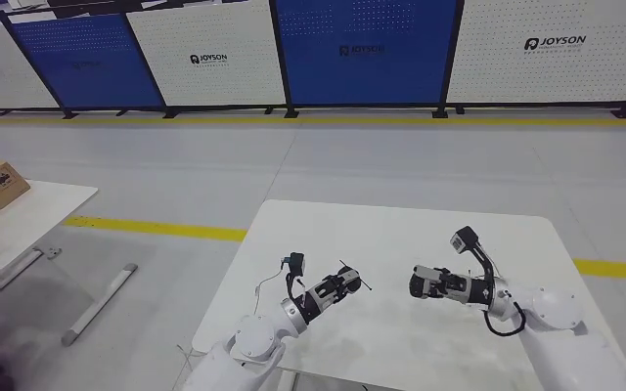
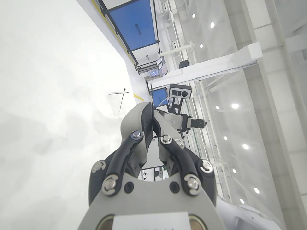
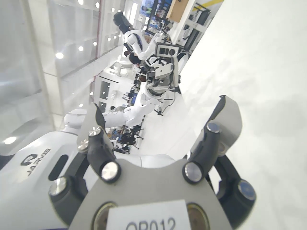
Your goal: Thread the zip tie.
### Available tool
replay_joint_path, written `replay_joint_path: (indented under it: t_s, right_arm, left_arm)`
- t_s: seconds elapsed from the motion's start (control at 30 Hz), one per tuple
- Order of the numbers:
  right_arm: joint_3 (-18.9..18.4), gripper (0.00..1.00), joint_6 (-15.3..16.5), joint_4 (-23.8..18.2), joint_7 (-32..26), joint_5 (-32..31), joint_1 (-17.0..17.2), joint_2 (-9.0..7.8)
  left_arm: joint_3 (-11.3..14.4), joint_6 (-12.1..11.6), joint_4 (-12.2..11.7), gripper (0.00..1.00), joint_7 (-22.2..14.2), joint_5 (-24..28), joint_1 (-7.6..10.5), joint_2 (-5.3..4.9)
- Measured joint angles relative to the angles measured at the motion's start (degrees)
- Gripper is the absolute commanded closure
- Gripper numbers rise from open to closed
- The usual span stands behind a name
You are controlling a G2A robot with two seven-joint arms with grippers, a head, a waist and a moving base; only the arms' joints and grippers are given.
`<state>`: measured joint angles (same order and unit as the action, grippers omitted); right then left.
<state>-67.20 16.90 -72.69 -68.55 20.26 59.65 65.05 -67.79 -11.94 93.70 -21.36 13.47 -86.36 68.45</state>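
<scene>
So, 2 thin black zip ties lie crossed on the white table, just in front of the L gripper. L jaws are squeezed tight together; can't tell if they pinch anything. R gripper hangs over the table a bit away, facing the L one, jaws wide apart w/ nothing between them.

- The zip tie is mostly hidden between the left gripper's pressed-together pads; only a thin tip shows.
- The loose ties on the table, apparently two crossed: heads too small to tell.
</scene>
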Motion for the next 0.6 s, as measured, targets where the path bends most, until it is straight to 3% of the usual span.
replay_joint_path:
  t_s: [0.1, 0.2, 0.3, 0.37, 0.6]
  right_arm:
    - [-2.95, 0.0, -2.47, -3.78, 0.35, -5.66, 0.84, -1.21]
    - [-4.08, 0.0, -8.07, -8.11, 2.09, -15.23, 1.02, -2.22]
    - [-3.32, 0.0, -14.22, -11.49, 8.01, -24.32, 0.93, -2.41]
    - [-3.2, 0.0, -14.67, -11.91, 10.1, -25.06, 1.02, -2.36]
    - [-3.23, 0.0, -14.42, -11.76, 8.97, -24.75, 1.01, -2.36]
  left_arm:
    - [0.0, 0.0, 0.0, 1.0, 0.0, 0.0, 0.0, 0.0]
    - [0.0, 0.0, 0.0, 1.0, 0.0, 0.0, 0.0, 0.0]
    - [0.0, 0.0, 0.0, 1.0, 0.0, 0.0, 0.0, 0.0]
    - [0.0, 0.0, 0.0, 1.0, 0.0, 0.0, 0.0, 0.0]
    - [0.0, 0.0, 0.0, 1.0, 0.0, 0.0, 0.0, 0.0]
